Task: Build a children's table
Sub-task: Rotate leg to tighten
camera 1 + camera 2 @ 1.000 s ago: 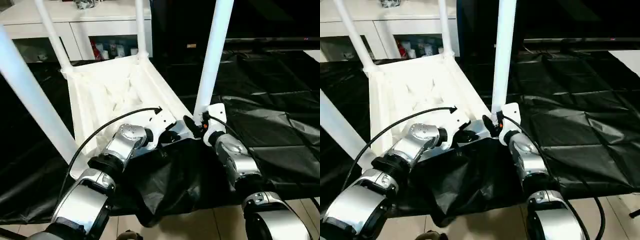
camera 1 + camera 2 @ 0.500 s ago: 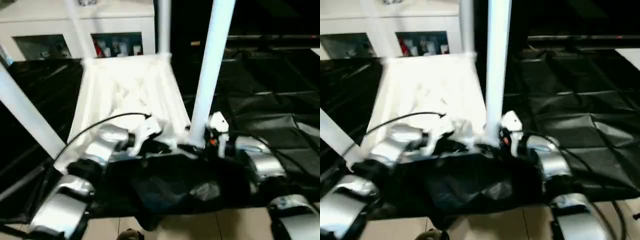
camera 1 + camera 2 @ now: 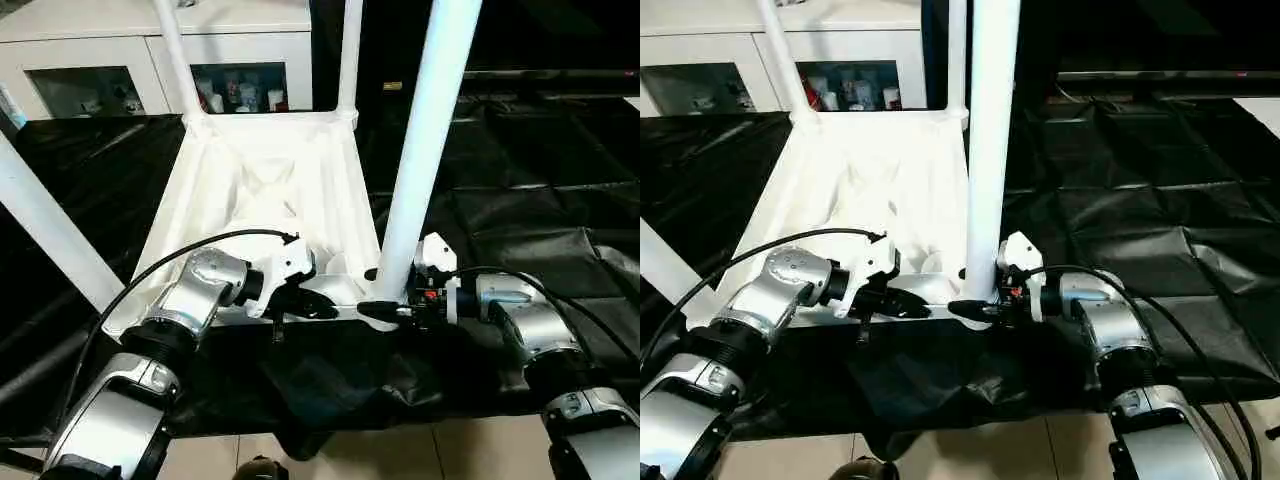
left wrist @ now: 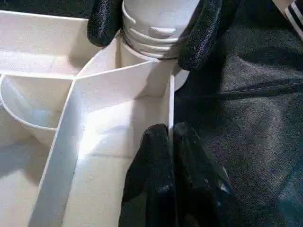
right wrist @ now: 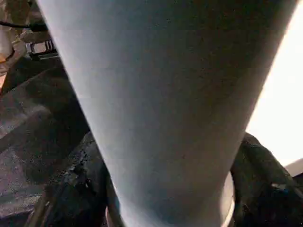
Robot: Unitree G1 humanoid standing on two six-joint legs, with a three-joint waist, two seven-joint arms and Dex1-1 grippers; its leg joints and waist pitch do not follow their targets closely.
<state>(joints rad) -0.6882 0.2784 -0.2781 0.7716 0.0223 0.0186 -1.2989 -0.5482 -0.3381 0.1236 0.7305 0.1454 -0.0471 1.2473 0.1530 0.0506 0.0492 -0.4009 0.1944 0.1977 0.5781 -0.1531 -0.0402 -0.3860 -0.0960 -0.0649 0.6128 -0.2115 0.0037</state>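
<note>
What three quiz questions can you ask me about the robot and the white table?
1. True or false: the table lies upside down.
2. What does the left tool pinch? A) a leg B) the table's rim C) a screwdriver
3. Fill the gap: the right tool has one black finger on each side of a tall white ___.

Key: 1 true. 2 B. 3 leg.
</note>
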